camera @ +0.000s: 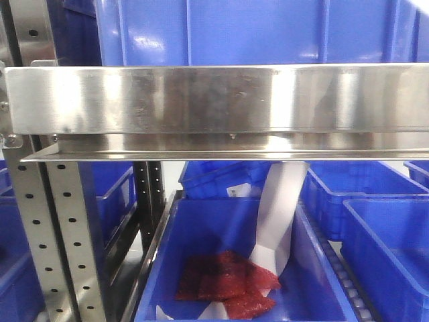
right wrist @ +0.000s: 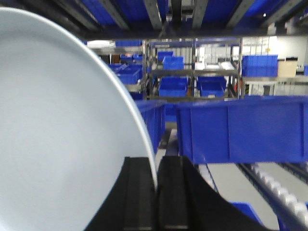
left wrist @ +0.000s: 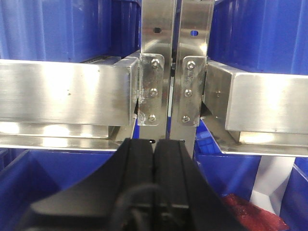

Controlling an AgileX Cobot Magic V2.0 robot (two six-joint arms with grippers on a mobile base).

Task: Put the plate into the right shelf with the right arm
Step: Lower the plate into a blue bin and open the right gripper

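The white plate (right wrist: 57, 125) fills the left of the right wrist view, standing on edge. My right gripper (right wrist: 156, 166) is shut on its rim, one black finger on each side. It is held inside the right shelf, with blue bins (right wrist: 245, 130) ahead. In the front view the steel shelf rail (camera: 214, 100) runs across the frame; part of the plate shows in the top right corner, but not the right arm. My left gripper (left wrist: 154, 144) is shut with nothing in it, facing two bolted steel uprights (left wrist: 175, 62).
Below the rail a blue bin (camera: 201, 228) holds red packets (camera: 228, 285) and a bent white paper strip (camera: 278, 215). Perforated uprights (camera: 64, 235) stand at the left. Roller tracks (right wrist: 284, 187) run along the shelf floor to the right of the plate. Shelf slats (right wrist: 159, 14) pass overhead.
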